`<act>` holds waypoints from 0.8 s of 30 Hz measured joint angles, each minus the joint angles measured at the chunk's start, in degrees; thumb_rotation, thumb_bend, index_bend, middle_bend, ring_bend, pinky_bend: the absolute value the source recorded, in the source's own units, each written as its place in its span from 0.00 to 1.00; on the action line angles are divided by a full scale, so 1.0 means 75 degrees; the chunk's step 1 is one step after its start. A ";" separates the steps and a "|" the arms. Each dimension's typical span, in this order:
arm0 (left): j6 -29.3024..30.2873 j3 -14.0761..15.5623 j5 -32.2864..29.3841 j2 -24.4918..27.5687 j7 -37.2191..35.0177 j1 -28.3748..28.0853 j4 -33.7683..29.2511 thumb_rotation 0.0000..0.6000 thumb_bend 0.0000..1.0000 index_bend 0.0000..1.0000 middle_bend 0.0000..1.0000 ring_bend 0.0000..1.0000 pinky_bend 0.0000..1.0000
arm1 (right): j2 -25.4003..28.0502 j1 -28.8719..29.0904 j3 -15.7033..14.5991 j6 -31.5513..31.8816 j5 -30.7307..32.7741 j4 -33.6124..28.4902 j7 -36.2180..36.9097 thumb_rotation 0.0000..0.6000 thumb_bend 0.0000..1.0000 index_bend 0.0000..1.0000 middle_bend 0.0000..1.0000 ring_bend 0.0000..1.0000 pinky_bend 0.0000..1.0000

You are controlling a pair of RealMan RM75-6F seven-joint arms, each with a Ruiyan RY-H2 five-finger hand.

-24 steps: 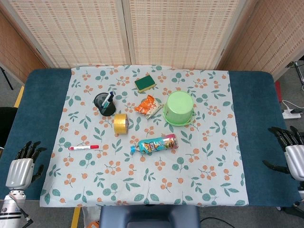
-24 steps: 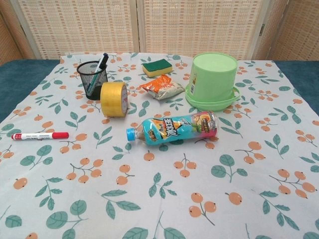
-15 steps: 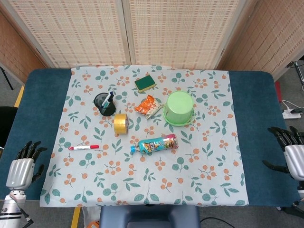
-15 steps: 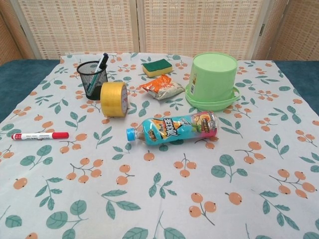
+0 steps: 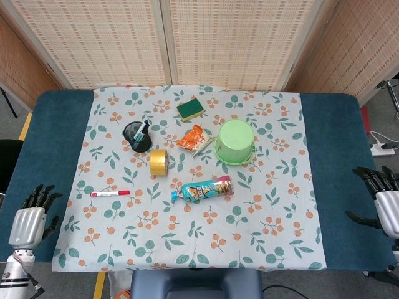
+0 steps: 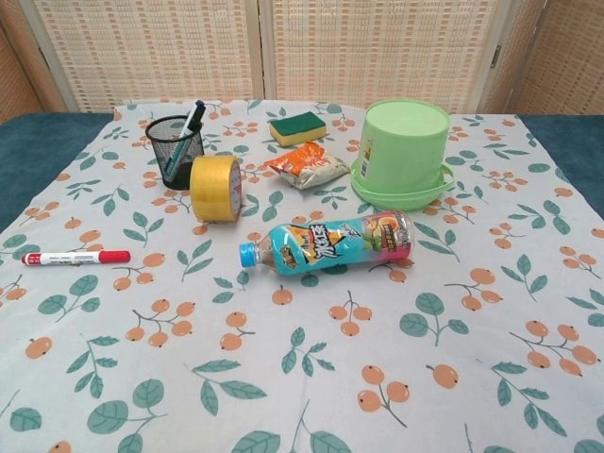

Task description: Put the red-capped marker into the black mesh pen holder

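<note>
The red-capped marker (image 5: 110, 194) (image 6: 76, 257) lies flat on the floral cloth at the left, cap pointing right. The black mesh pen holder (image 5: 136, 135) (image 6: 176, 149) stands upright behind it, with a dark pen inside. My left hand (image 5: 30, 220) hovers at the table's near left corner, fingers apart and holding nothing, well short of the marker. Far to the right, my right hand (image 5: 381, 196) hangs by the table's right edge, fingers spread and empty. The chest view shows neither hand.
A yellow tape roll (image 5: 158, 162) (image 6: 215, 188) stands just in front of the holder. A drink bottle (image 5: 202, 189) (image 6: 326, 243) lies mid-cloth. An upturned green bucket (image 5: 235, 141) (image 6: 403, 151), a snack packet (image 5: 194, 139) and a green sponge (image 5: 190, 109) sit further back.
</note>
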 measured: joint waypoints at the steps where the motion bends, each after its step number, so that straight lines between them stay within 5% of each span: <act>1: -0.0007 -0.0003 -0.0014 0.0002 0.0005 -0.0001 -0.0025 1.00 0.36 0.27 0.12 0.03 0.17 | 0.0005 -0.0003 -0.0002 0.0002 -0.0002 -0.0006 0.0016 1.00 0.00 0.17 0.14 0.13 0.03; 8: -0.0002 -0.0095 -0.0023 0.0146 0.0208 -0.0073 -0.0858 1.00 0.36 0.26 0.11 0.03 0.17 | 0.0055 -0.0016 -0.0023 0.0048 -0.0098 0.0011 0.0322 1.00 0.00 0.17 0.14 0.13 0.03; 15: -0.0385 -0.0250 -0.0070 0.0134 0.1442 -0.0514 -0.1899 1.00 0.36 0.26 0.12 0.03 0.17 | 0.0124 0.0011 -0.0131 0.0100 -0.0442 0.0128 0.0856 1.00 0.00 0.18 0.14 0.13 0.03; 24: -0.0804 -0.0529 -0.0764 -0.0892 0.3072 -0.1103 -0.2275 1.00 0.36 0.30 0.20 0.06 0.20 | 0.0152 0.0075 -0.0210 0.0114 -0.0627 0.0340 0.1342 1.00 0.00 0.18 0.14 0.14 0.03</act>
